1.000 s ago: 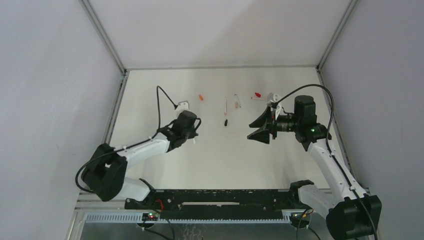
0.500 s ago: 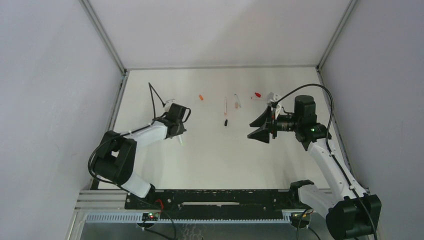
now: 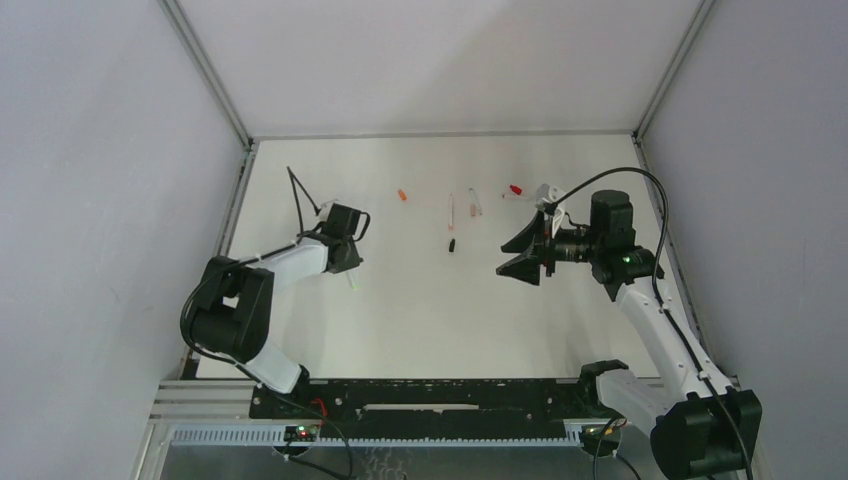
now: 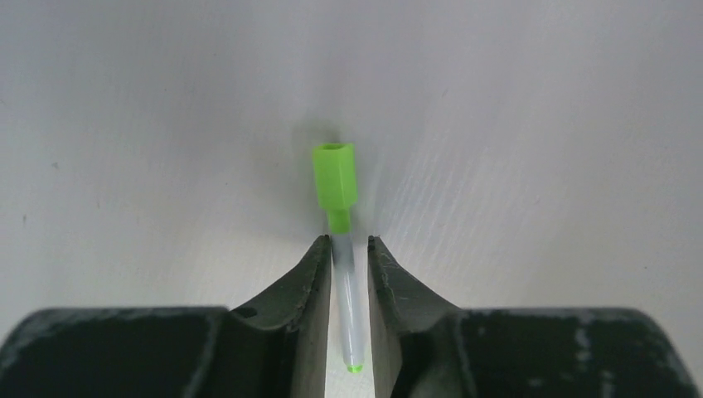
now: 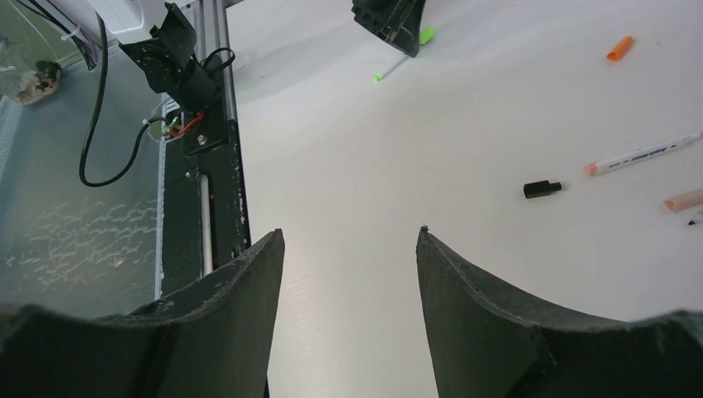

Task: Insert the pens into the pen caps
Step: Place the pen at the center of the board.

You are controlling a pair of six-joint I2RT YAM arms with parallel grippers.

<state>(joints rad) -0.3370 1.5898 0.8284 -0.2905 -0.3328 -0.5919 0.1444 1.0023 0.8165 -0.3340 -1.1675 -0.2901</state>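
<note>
Swung leftward since a second ago, the left claw [image 4: 348,242] hangs over the left part of the table [image 3: 430,320], its jaws a narrow slot apart and gripping nothing. Its own camera looks down through that slot at the green pen [image 4: 346,290], lying flat with the green cap [image 4: 333,176] seated on its far end. The right wrist view settles what that view cannot: the pen [image 5: 396,65] rests on the table apart from the claw's fingers [image 5: 390,18]. From above it is only a pale sliver [image 3: 352,283] just near of the left arm, too small to read. The right claw [image 5: 350,235] hovers partly open and empty on the right, unmoved, with bare table ahead of it. Beyond, toward the far middle, lie a black cap [image 5: 542,189], an uncapped pen [image 5: 642,155] and an orange cap [image 5: 619,48], all well apart. A peach-coloured piece [image 5: 684,200] is cut off by the frame edge and cannot be identified. Only the top view shows a red cap [image 3: 516,188] far right and a second pen [image 3: 475,203], with open table toward the left wall.
</note>
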